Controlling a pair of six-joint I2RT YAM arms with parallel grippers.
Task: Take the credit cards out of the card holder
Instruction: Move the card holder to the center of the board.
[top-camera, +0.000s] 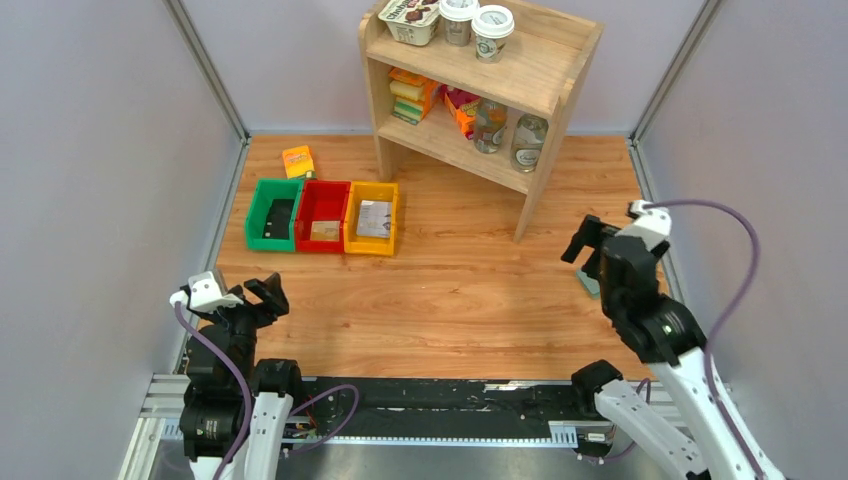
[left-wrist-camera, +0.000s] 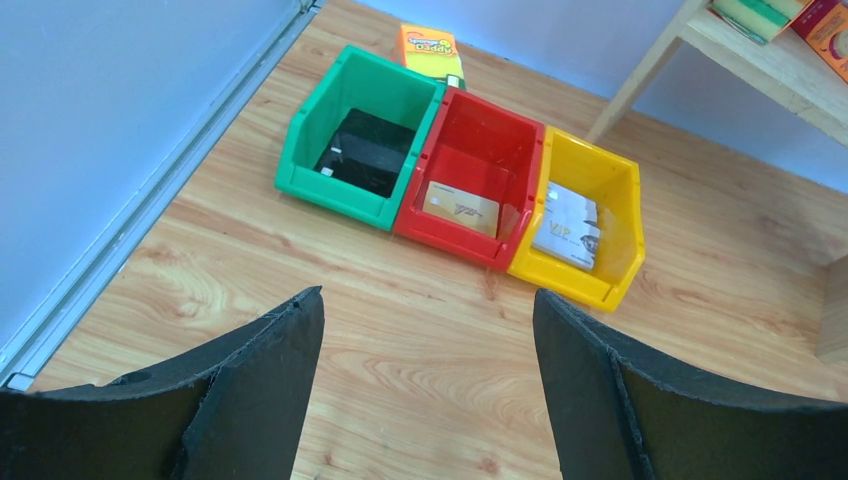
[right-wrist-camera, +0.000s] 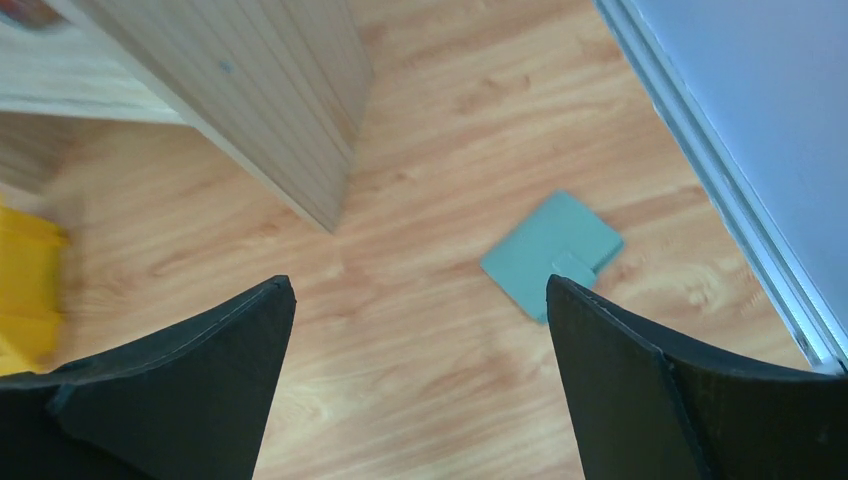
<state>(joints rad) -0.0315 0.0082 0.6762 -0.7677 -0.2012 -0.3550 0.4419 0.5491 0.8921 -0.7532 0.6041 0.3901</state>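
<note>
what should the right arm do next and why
Probably lower the right gripper, open, towards the flat sage-green card holder: it lies closed and untouched on the wooden table below that gripper, and the left gripper is far off on the other side.

The left arm (top-camera: 225, 350) is crouching folded, well left of the wooden shelf (top-camera: 480, 90) and nearer than it, the left gripper (top-camera: 268, 298) holding its jaws wide apart. The right arm (top-camera: 660, 330) is rising to the shelf's near right, the right gripper (top-camera: 588, 245) gaping wide and gripping nothing.
</note>
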